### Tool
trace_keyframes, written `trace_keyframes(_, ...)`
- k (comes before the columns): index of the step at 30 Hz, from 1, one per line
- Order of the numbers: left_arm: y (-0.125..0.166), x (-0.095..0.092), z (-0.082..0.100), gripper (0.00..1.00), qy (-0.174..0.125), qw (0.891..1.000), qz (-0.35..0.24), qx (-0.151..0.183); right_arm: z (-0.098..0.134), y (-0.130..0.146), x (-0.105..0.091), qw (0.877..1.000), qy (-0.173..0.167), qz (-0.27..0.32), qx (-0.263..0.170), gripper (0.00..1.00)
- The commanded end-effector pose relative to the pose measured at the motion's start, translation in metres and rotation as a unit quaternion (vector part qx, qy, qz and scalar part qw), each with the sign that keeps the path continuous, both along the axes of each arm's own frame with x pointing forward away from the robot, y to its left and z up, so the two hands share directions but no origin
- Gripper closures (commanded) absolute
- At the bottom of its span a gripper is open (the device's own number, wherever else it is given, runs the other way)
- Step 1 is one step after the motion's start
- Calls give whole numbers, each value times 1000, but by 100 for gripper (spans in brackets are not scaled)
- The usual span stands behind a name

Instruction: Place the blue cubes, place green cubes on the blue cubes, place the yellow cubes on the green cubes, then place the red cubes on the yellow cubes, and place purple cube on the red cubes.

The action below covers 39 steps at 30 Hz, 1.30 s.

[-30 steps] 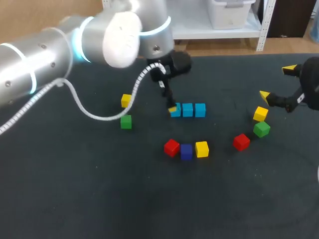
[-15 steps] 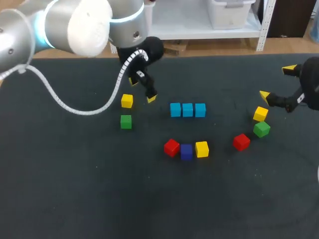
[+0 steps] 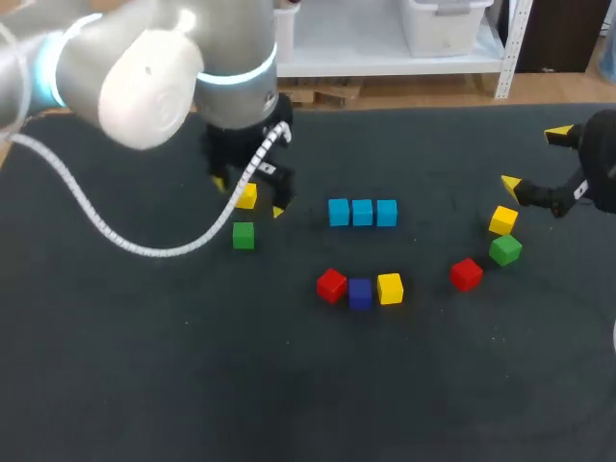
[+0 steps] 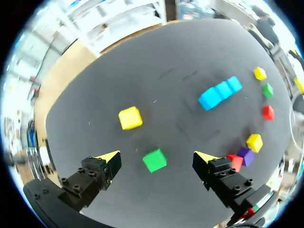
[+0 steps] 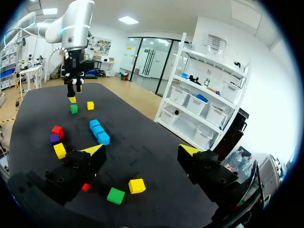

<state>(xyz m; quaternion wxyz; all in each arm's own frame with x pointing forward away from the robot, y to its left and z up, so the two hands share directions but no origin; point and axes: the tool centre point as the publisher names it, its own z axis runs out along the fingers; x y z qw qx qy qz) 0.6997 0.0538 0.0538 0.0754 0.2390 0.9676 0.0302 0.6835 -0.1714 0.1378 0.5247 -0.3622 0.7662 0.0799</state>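
Observation:
Three blue cubes (image 3: 362, 213) lie in a row mid-table. My left gripper (image 3: 248, 197) hangs open over the left pair, a yellow cube (image 3: 246, 196) and a green cube (image 3: 243, 235). In the left wrist view the green cube (image 4: 155, 160) shows in the gap of the left gripper (image 4: 157, 156), untouched, with the yellow cube (image 4: 130, 117) ahead. A red cube (image 3: 331, 285), purple cube (image 3: 360, 292) and yellow cube (image 3: 390, 288) sit in a line nearer the front. My right gripper (image 3: 535, 159) stands open above a yellow cube (image 3: 502, 219), green cube (image 3: 505, 250) and red cube (image 3: 466, 274).
The dark table mat (image 3: 173, 366) stretches bare across the front and left. The left arm's white cable (image 3: 115, 241) loops over the mat left of the green cube. In the right wrist view the right gripper (image 5: 141, 150) is above the yellow cube (image 5: 137, 185) and green cube (image 5: 115, 195).
My left gripper has moved left from the end of the blue row to above the left yellow and green cubes, holding nothing. The right arm has not moved.

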Motion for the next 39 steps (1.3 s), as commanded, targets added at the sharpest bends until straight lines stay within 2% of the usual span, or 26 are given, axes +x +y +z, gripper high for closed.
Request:
trace_keyframes(1, 13, -3, -25, 0, 1, 996, 73, -46, 0, 1, 0, 1000, 0, -1, -1, 0)
trace_keyframes(3, 12, 0, -30, 0, 15, 995, 86, -55, 0, 1, 0, 1000, 0, -1, -1, 0)
trace_keyframes(6, 6, 2, -30, 0, 17, 994, 89, -59, 0, 1, 0, 1000, 0, -1, -1, 0)
trace_keyframes(8, 3, 1, -30, 0, 14, 994, 96, -54, 0, 1, 0, 1000, 0, -1, -1, 0)
trace_keyframes(14, -2, -6, -41, 0, 40, 991, 117, -57, 0, 1, 0, 1000, 0, -1, -1, 0)
trace_keyframes(16, -3, -9, -45, 11, 47, 991, 119, -50, 0, 1, 0, 1000, 0, -1, -1, 0)
trace_keyframes(17, -3, -9, -46, 11, 49, 990, 123, -53, 0, 1, 0, 1000, 0, -1, -1, 0)
trace_keyframes(18, -3, -10, -46, 6, 48, 990, 124, -50, 0, 1, 0, 1000, 0, -1, -1, 0)
trace_keyframes(23, 1, -14, -48, 5, 53, 988, 140, -41, 0, 1, 0, 1000, 0, -1, -1, 0)
trace_keyframes(27, 3, -19, -49, 20, 57, 988, 140, -36, 0, 1, 0, 1000, 0, -1, -1, 0)
trace_keyframes(29, 4, -19, -52, 32, 59, 988, 141, -31, 0, 1, 0, 1000, 0, -1, -1, 0)
trace_keyframes(31, 4, -18, -53, 51, 59, 988, 141, -23, 0, 1, 0, 1000, 0, -1, -1, 0)
trace_keyframes(36, 4, -19, -56, 59, 63, 988, 137, -19, 0, 1, 0, 1000, 0, -1, -1, 0)
trace_keyframes(39, 5, -19, -56, 68, 61, 988, 138, -17, 0, 1, 0, 1000, 0, -1, -1, 0)
